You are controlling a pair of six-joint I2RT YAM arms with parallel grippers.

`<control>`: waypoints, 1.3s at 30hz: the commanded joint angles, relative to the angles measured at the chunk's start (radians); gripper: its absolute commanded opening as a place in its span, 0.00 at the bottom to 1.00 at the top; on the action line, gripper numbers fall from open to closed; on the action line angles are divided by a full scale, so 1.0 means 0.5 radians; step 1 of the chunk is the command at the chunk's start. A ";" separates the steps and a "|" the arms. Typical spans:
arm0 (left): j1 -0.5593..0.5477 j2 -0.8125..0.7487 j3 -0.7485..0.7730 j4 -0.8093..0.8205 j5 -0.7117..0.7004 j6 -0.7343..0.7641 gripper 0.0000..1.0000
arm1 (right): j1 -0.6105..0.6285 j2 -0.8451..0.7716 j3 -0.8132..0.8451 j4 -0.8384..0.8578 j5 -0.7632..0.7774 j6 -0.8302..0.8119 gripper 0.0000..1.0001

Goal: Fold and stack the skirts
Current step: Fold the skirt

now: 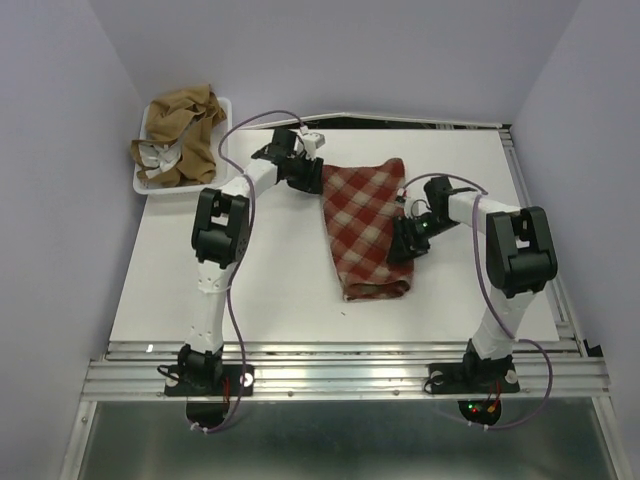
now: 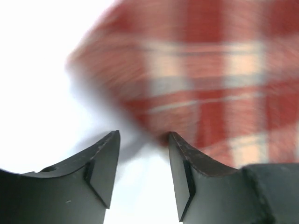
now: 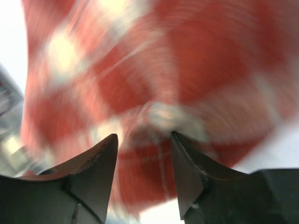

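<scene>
The left jaws and right jaws are held apart (nothing gripped) beside the plaid skirt (image 1: pixel 365 225), only the left ones toward the far edge of the bench (image 1: pixel 290 300).

A: What does the plaid skirt (image 1: pixel 362 225) look like?
B: Red-and-cream check, laid flat as a long strip mid-worktop (image 1: pixel 270 270). It is wider at the far end, with a thick band at the near end. It may be folded lengthwise, but the wrist views are too blurred to confirm.
A: And the tan-brown skirts (image 1: pixel 180 135)?
B: Crumpled in a heap in the white tray (image 1: pixel 160 190) at the far left, white lining bits showing, well apart from the plaid one.
</scene>
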 commanded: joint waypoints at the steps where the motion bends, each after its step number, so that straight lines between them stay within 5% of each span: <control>1: 0.086 0.045 0.344 -0.196 -0.010 0.153 0.58 | 0.166 -0.041 -0.112 -0.271 -0.630 0.089 0.56; 5: 0.065 -0.338 0.058 -0.162 0.146 0.365 0.61 | 0.166 -0.103 0.038 -0.311 -0.436 0.031 0.55; 8: 0.041 -0.823 -0.582 -0.107 0.245 0.543 0.64 | 0.166 -0.167 0.182 -0.302 -0.276 0.000 0.55; 12: -0.088 -1.613 -1.251 0.015 0.077 1.042 0.72 | 0.166 -0.223 0.314 -0.161 -0.300 0.184 0.56; 14: -0.168 -1.875 -1.622 0.092 -0.006 1.242 0.99 | 0.205 -0.217 0.339 -0.130 -0.334 0.230 0.56; 19: -0.563 -2.547 -2.259 0.301 -0.301 1.917 0.99 | 0.435 -0.125 0.336 -0.005 -0.184 0.316 0.56; 24: -0.889 -2.665 -2.646 0.472 -0.577 2.056 0.98 | 0.503 0.053 0.358 0.118 -0.122 0.341 0.55; 29: -1.204 -2.619 -3.065 1.152 -0.914 2.175 0.99 | 0.546 0.231 0.355 0.161 -0.061 0.316 0.54; 39: -1.349 -2.150 -3.447 2.214 -1.209 2.535 0.98 | 0.546 0.333 0.324 0.158 0.071 0.233 0.53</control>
